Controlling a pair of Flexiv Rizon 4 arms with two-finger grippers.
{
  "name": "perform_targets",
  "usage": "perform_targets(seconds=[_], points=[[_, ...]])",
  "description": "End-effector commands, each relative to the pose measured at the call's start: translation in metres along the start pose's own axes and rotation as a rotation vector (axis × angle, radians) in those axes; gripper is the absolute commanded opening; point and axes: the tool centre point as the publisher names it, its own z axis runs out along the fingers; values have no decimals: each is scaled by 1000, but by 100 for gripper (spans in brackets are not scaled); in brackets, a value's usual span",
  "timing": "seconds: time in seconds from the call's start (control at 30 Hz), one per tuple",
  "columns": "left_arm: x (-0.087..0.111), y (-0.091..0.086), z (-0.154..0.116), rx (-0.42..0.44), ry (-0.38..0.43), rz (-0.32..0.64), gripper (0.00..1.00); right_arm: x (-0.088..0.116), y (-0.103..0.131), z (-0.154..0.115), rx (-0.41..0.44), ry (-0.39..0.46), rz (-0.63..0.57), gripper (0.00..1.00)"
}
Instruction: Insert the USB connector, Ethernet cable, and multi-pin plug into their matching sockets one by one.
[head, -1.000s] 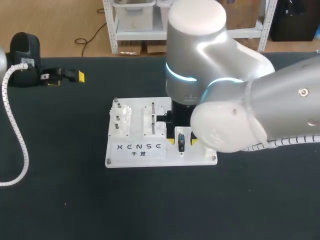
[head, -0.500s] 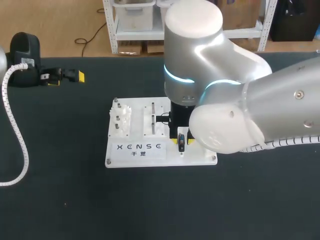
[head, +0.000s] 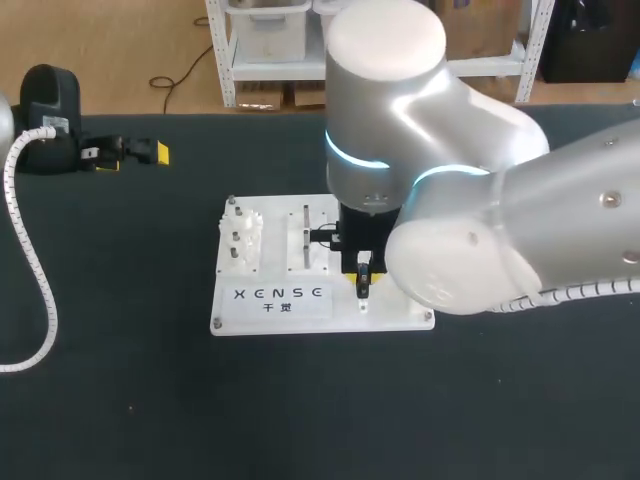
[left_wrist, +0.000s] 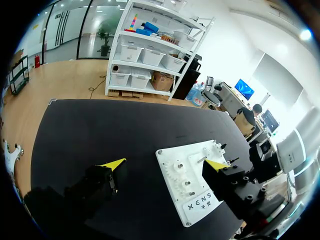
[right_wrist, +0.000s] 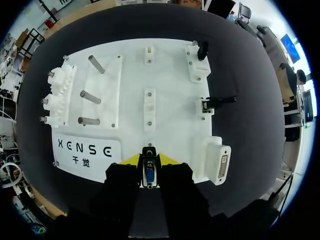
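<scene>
Head view: right arm (head: 480, 200) over board (head: 320, 316)

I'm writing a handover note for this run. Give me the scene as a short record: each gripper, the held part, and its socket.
left gripper: open, empty, away from the white board
right gripper: shut on the multi-pin plug, above the white board
multi-pin socket: empty, on the board's corner block, beside the right gripper
step state: multi-pin plug not yet inserted
</scene>
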Motion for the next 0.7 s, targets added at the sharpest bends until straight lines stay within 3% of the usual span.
perform_targets(seconds=[0.03, 0.4, 0.7], points=[[0, 0, 0, 0, 0, 0, 100, 7, -6, -14, -10, -38, 10, 0], [0, 0, 0, 0, 0, 0, 100, 0, -34, -58, -24, -73, 33, 0], [0, 0, 0, 0, 0, 0, 100, 0, -59, -66, -3, -80, 60, 0]])
